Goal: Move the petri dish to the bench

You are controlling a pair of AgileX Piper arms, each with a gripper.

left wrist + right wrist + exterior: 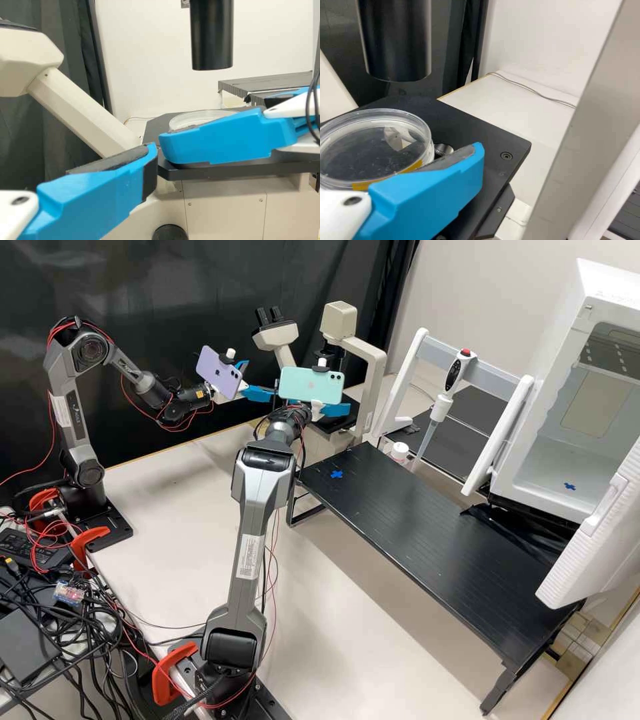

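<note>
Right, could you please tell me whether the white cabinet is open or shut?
Open: its door stands swung out, and the blue cross inside shows.

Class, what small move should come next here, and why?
Probably the right gripper should close gently on the dish: its fingers stand apart, one right beside the dish, which appears to rest on the stage, not yet lifted.

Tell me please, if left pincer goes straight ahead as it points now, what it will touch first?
Probably the right pincer, which in the left wrist view sits ahead, in front of the microscope stage. Depth is unclear, so the left pincer might meet the stage first.
</note>
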